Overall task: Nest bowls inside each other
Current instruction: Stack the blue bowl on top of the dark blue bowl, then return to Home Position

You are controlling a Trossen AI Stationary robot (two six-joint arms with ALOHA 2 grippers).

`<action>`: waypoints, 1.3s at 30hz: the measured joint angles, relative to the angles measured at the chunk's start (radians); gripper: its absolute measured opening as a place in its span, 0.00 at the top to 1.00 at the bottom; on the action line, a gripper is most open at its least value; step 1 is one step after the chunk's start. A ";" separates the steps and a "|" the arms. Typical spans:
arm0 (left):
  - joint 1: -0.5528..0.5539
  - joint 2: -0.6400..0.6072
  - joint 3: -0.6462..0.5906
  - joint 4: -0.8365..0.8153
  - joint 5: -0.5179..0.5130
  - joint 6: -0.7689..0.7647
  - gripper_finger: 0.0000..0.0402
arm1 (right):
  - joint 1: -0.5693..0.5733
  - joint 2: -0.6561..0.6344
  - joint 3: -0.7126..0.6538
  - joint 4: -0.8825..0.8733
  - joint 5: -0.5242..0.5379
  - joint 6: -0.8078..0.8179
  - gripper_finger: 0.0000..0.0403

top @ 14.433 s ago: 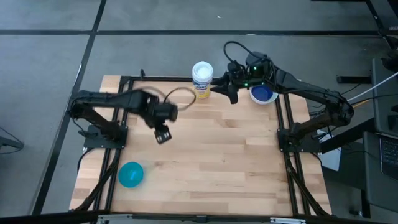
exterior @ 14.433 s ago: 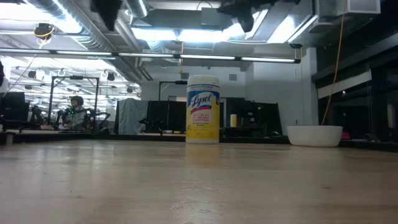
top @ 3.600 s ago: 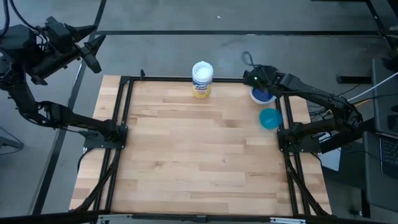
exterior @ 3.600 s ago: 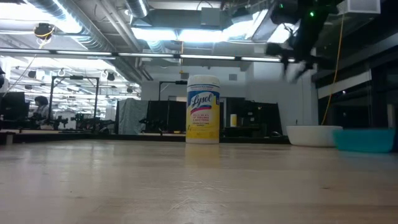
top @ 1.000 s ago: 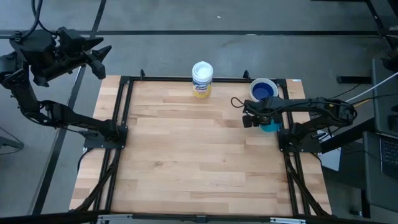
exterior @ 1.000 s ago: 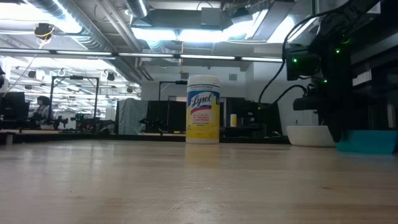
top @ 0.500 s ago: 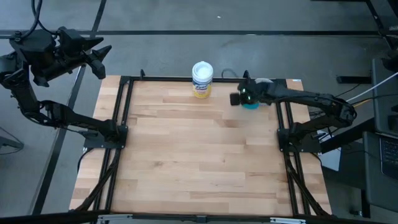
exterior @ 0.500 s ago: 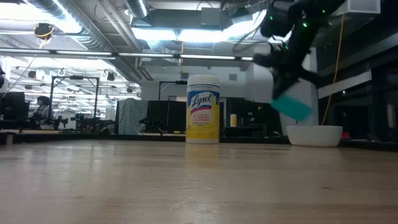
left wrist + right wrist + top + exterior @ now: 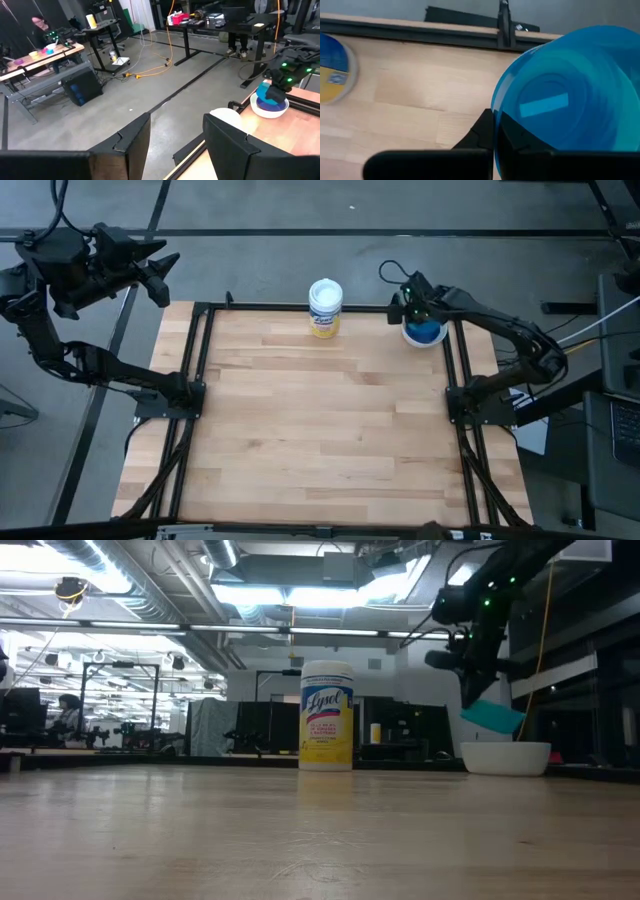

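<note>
My right gripper [image 9: 476, 692] is shut on the teal bowl [image 9: 492, 716], which hangs tilted above the white bowl [image 9: 505, 757] at the table's far right corner. The white bowl [image 9: 410, 338] rests on its base on the wood and holds a dark blue bowl [image 9: 272, 101]. In the right wrist view the teal bowl [image 9: 570, 95] fills the picture's right half. My left gripper [image 9: 175, 135] stands open with nothing between its fingers, raised high beyond the table's far left corner [image 9: 158, 270]. My right gripper pinches the teal bowl's rim [image 9: 494, 117], one finger [image 9: 479, 134] on each side of the wall. The fingers slant down from above. The bowl is lifted clear and hangs tilted below the fingers, just above the white bowl.
A tall white container with a yellow label [image 9: 325, 307] stands at the middle of the far edge, left of the bowls [image 9: 326, 716]. Black frame rails [image 9: 190, 390] run along the table's left and right sides. The wooden top [image 9: 320, 430] stretches toward the near edge.
My right gripper has taken hold of the teal bowl at the table's right edge and lifted it clear. It has carried the bowl up and toward the far edge, tipping as it went. The bowl now hangs tilted over the white bowl.
</note>
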 joint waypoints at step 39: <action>0.000 0.000 0.000 0.000 -0.026 0.000 0.56 | -0.089 0.131 0.000 -0.070 -0.054 -0.109 0.57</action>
